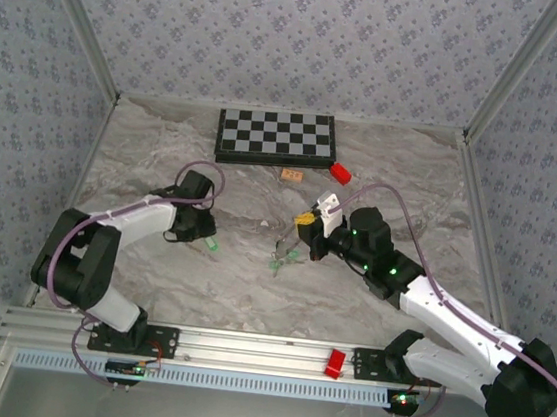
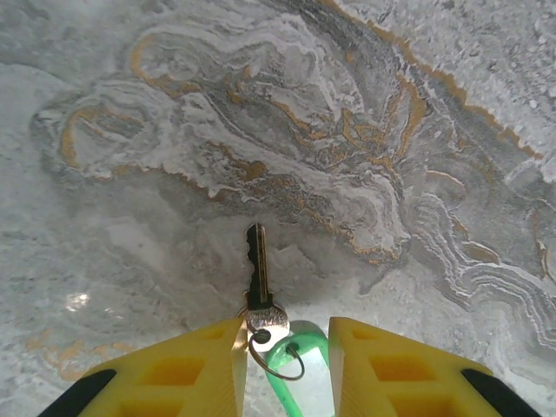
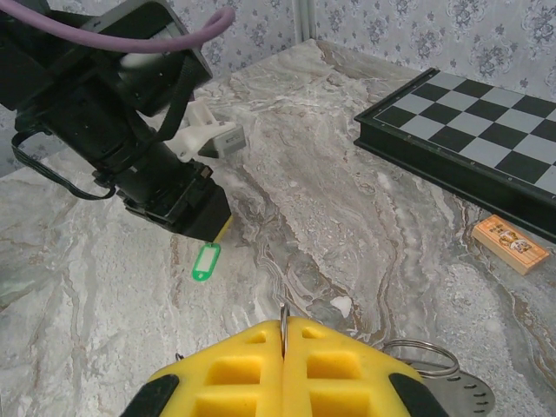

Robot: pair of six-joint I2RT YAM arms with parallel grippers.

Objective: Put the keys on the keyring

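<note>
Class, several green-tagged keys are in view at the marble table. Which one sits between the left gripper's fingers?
The lone key at the left, flanked by the left gripper's yellow fingers; the other keys hang clustered from the right gripper.

Two end effectors: the left end effector [image 1: 205,236] and the right end effector [image 1: 305,219]. One chessboard [image 1: 276,138], upper centre of the overhead frame. Two red blocks: a block [image 1: 341,172] at the board's right corner and a block [image 1: 335,363] on the bottom rail [image 1: 243,346]. One orange tile [image 1: 291,175]. One green-tagged key [image 2: 257,269] in the left wrist frame. More keys [image 1: 277,262] hang mid-frame overhead, too small to count. Two rings in the right wrist frame: a thin keyring [image 3: 284,314] low centre and a split ring [image 3: 417,354] lower right.
</note>
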